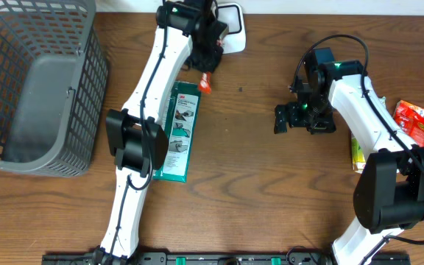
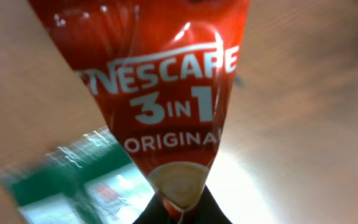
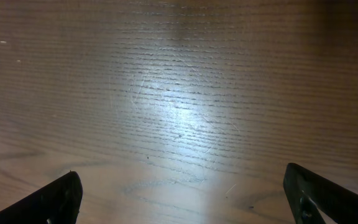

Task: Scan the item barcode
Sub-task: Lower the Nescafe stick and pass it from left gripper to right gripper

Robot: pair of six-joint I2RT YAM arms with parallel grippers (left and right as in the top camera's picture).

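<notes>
Your L gripper (image 1: 205,76) is clenched on the red Nescafe 3-in-1 sachet (image 2: 166,106). It pinches one end, so the rest sticks out past the fingertips. That's prob. why it's held this way: most of both faces is left uncovered for reading.

The white device (image 1: 230,31) looks like the scanner. The sachet sits just beside the white device, on the side nearer you, and seems lifted off the table (image 1: 271,191).

Wrist cam shows the printed front w/ the brand name and no barcode. I'd guess the code is on the back or the pinched end, but can't tell. You'll likely need to turn that face toward the white device.

- **Green pack** (image 1: 179,132): lies flat, further from the white device, partly under the L arm.
- **Grey basket** (image 1: 50,88): well apart from the white device, to your left.
- **R gripper** (image 1: 280,118): spread wide, fingers (image 3: 55,199) grasping nothing. It hangs over bare wood, well apart from the white device on your right, out of the way, I reckon.
</notes>
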